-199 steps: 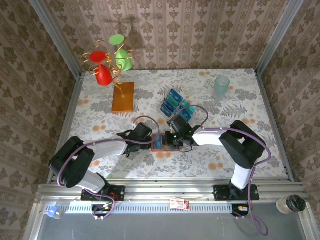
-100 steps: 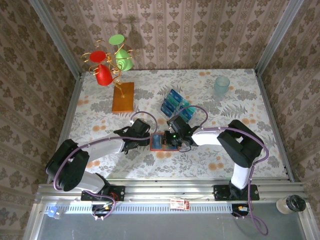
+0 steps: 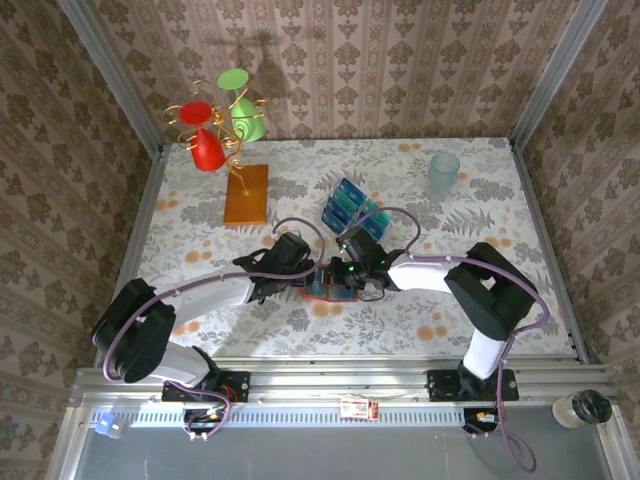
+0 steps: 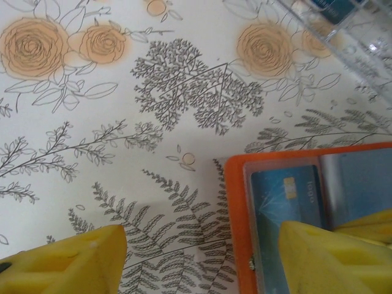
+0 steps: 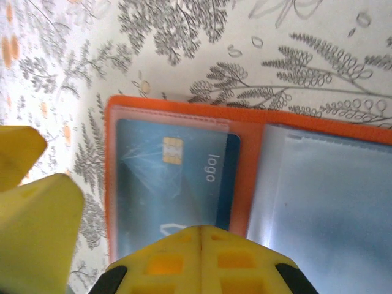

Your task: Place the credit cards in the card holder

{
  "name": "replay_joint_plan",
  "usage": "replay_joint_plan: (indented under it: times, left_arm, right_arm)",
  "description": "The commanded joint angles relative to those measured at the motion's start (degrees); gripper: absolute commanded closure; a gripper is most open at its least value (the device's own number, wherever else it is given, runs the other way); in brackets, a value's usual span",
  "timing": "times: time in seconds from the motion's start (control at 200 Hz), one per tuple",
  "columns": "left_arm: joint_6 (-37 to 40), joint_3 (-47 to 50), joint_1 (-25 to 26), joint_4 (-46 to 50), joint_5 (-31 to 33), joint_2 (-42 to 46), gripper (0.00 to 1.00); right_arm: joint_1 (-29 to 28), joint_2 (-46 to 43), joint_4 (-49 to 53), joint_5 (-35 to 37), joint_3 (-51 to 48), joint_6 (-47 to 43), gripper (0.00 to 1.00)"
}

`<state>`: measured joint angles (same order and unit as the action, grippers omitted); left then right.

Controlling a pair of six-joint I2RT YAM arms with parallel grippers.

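Note:
The card holder (image 3: 318, 291) lies open on the floral cloth between my two grippers, orange-red with clear pockets (image 5: 331, 196). A blue credit card (image 5: 171, 177) with a chip sits in its left pocket (image 4: 288, 196). My right gripper (image 5: 202, 236) is shut, its tips hovering over that card's near edge. My left gripper (image 4: 202, 245) is open at the holder's left edge (image 4: 236, 214); one finger (image 4: 337, 257) reaches over the holder and the other (image 4: 61, 263) hangs over bare cloth. More blue and teal credit cards (image 3: 350, 208) stand in a clear rack behind.
A wire stand with red and green cups (image 3: 215, 125) rises from an orange-brown board (image 3: 246, 195) at the back left. A translucent cup (image 3: 444, 172) stands at the back right. The clear rack's edge (image 4: 343, 24) is close beyond the holder.
Both grippers have edged slightly away from the arm bases, and the left one has come closer to the holder. The holder has stayed nearly in place with the card in it.

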<state>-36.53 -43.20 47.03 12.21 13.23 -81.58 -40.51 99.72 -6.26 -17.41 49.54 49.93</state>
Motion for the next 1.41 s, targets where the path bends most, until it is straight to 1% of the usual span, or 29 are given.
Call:
replay_joint_plan:
  times: [0.0,0.17,0.335,0.46,0.64,0.78,0.96,1.4]
  left_arm:
    - [-1.65,-2.67,0.83,-0.55,-0.63,0.68,0.32]
    - [-1.6,-5.34,2.52,-0.26,-0.6,0.39,0.32]
    - [-2.59,-7.2,4.41,-1.18,-1.21,-0.46,0.32]
    - [-4.36,-7.25,6.37,-3.28,-1.85,-2.24,0.32]
    - [-5.98,-6.57,9.26,-5.52,-1.79,-5.3,0.33]
    - [-6.02,-4.9,9.44,-6.74,-1.67,-6.3,0.33]
    - [-4.2,-3.48,9.4,-6.82,-1.08,-6.99,0.33]
    - [-1.77,-0.5,9.14,-9.21,-0.89,-9.48,0.33]
  right_arm:
    - [1.47,-3.35,2.47,0.06,-0.44,-0.78,0.97]
    - [4.08,-5.93,3.56,0.51,-2.65,-1.71,0.97]
    - [6.07,-7.85,6.91,2.59,-3.74,-4.55,0.97]
    - [7.44,-7.73,7.3,2.76,-4.36,-5.23,0.97]
    - [7.64,-6.67,6.92,1.7,-3.85,-5.31,0.98]
    - [7.64,-5.19,6.93,0.98,-2.99,-5.54,0.97]
    - [7.64,-3.38,6.87,0.4,-2.39,-5.94,0.98]
    - [7.64,-0.72,6.73,0.42,-2.43,-6.29,0.98]
